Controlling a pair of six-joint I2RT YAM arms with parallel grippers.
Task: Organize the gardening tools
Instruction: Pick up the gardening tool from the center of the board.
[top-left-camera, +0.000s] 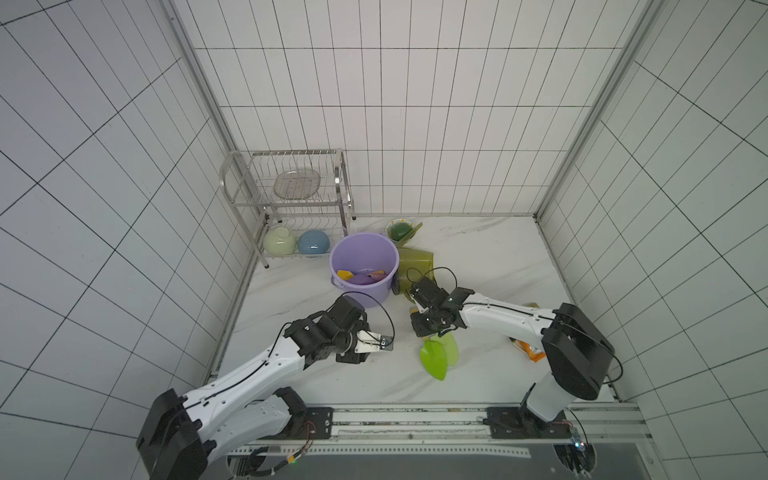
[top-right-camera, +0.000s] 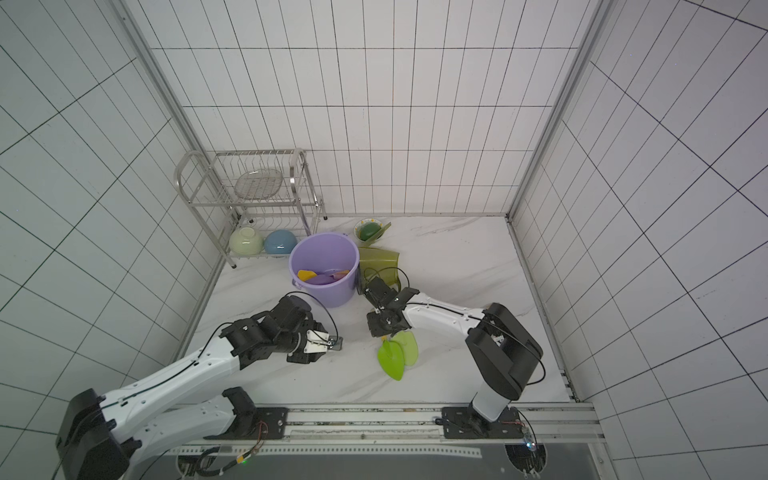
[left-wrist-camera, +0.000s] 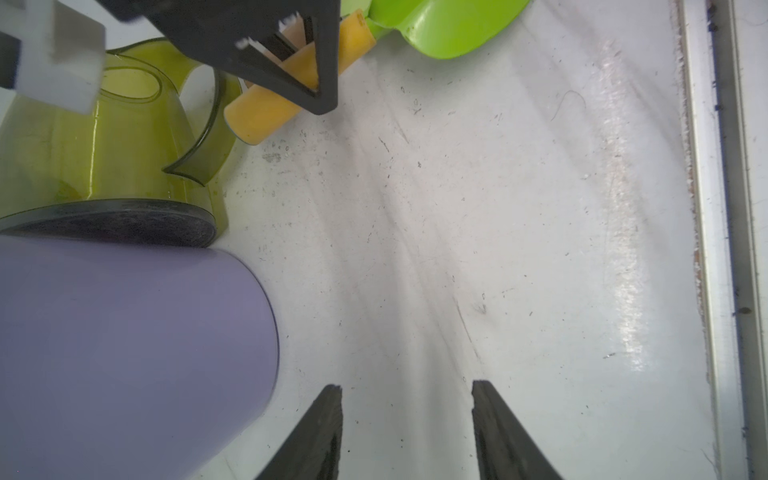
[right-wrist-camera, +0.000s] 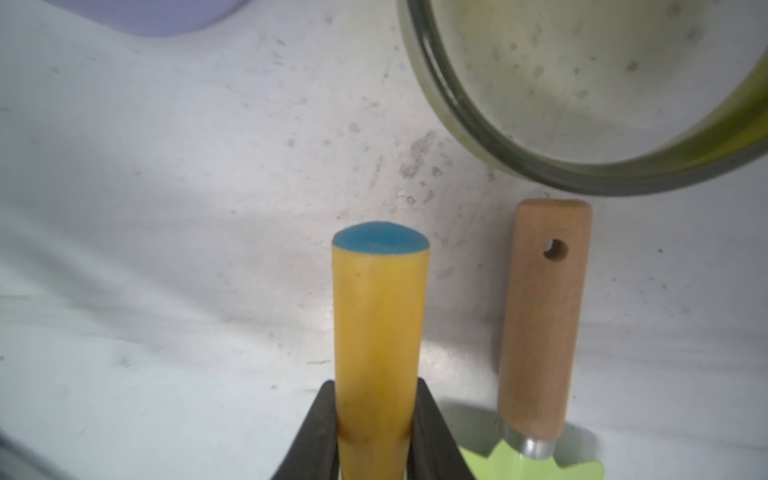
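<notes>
Your left arm (top-left-camera: 249, 370) and right arm (top-left-camera: 503, 318) share one look: smooth white shells on the long links and bulky matte-black housings at the joints. A thin black cable (top-left-camera: 383, 306) loops free near each wrist and runs in a groove along the white shells, which are dotted with small dark screw holes. Each arm is mounted on a black base plate (top-left-camera: 319, 419) bolted to the silver rail (top-left-camera: 415, 419); thin red and black wires trail beside the left plate. Your left claw (left-wrist-camera: 405, 386) has two black, wedge-shaped fingers with a rough texture, set on a white bracket. Your right claw (right-wrist-camera: 375, 382) has the same black tapered fingers.
</notes>
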